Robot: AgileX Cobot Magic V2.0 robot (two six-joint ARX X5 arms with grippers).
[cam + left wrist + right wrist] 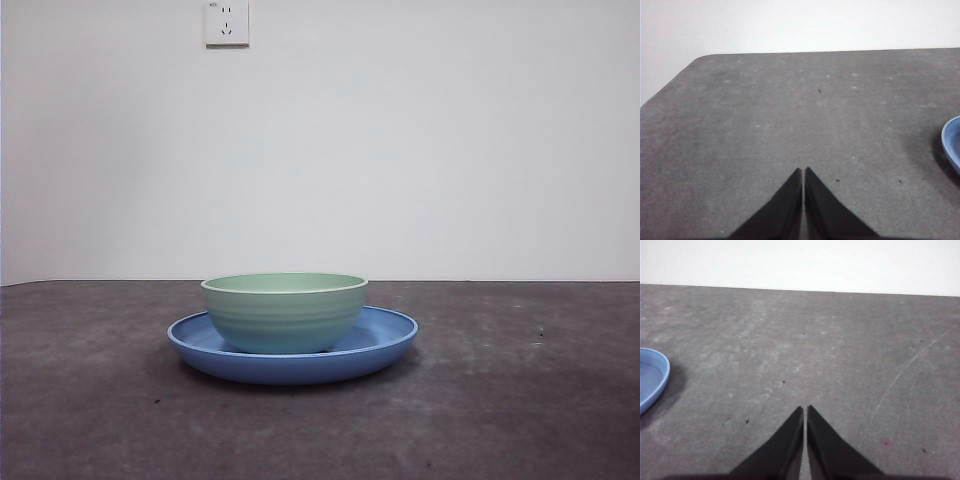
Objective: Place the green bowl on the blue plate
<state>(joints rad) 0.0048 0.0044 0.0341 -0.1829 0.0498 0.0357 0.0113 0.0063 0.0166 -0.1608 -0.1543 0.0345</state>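
The green bowl (284,311) stands upright on the blue plate (385,335) in the middle of the table in the front view. An edge of the plate shows in the left wrist view (952,142) and in the right wrist view (652,376). My left gripper (803,170) is shut and empty over bare table, apart from the plate. My right gripper (805,408) is shut and empty over bare table on the plate's other side. Neither arm shows in the front view.
The dark grey table (520,400) runs back to a white wall. A wall socket (226,22) sits high on the wall. The table's rounded far corner (700,59) shows in the left wrist view.
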